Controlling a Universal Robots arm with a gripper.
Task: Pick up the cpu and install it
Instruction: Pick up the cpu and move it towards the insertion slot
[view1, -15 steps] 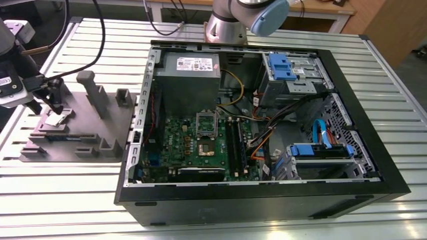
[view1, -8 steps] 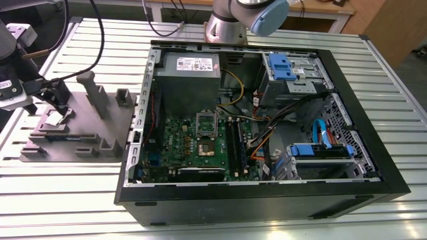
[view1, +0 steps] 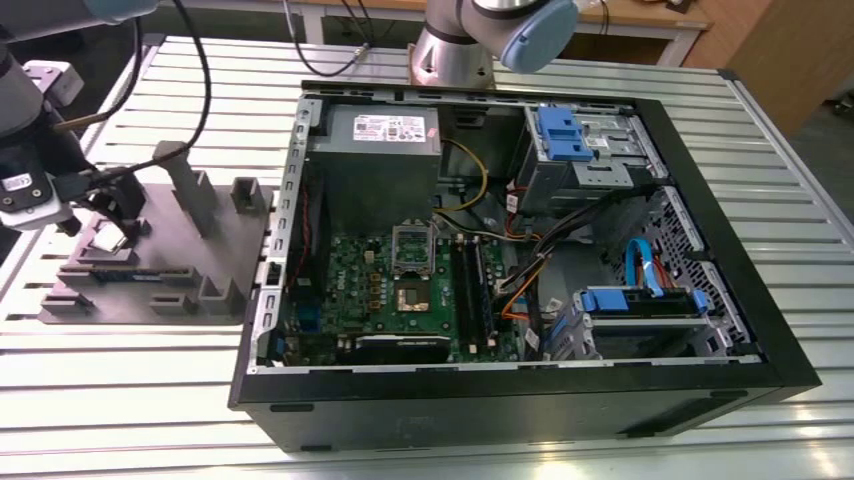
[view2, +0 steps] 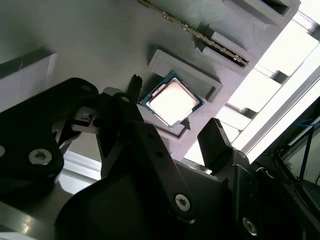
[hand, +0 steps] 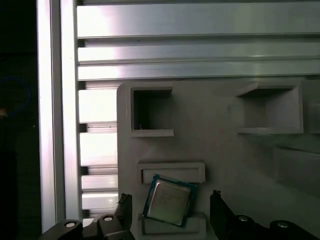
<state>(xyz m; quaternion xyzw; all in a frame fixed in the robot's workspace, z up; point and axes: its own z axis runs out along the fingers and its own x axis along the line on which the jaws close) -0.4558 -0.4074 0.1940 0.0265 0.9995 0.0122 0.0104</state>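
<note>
The cpu (hand: 167, 201), a small square chip with a silvery top, lies slightly askew in a shallow seat of the grey fixture block (view1: 174, 250) at the exterior view's left. In the second wrist view the cpu (view2: 173, 102) shows bright against the grey block. My gripper (hand: 170, 201) is low over the chip and open, one dark finger (hand: 124, 206) on each side and neither pressing on it. In the exterior view the gripper (view1: 104, 226) hangs over the block's left part. The motherboard's socket (view1: 415, 291) lies uncovered inside the pc case, its silver frame (view1: 411, 240) raised.
The open black pc case (view1: 747, 330) takes up the middle and right of the slatted metal table (view1: 120, 400). It holds a grey power supply (view1: 380, 130), blue drive bays (view1: 574, 135) and loose cables. The fixture has raised posts (view1: 187, 185) and a memory stick (view2: 200, 36).
</note>
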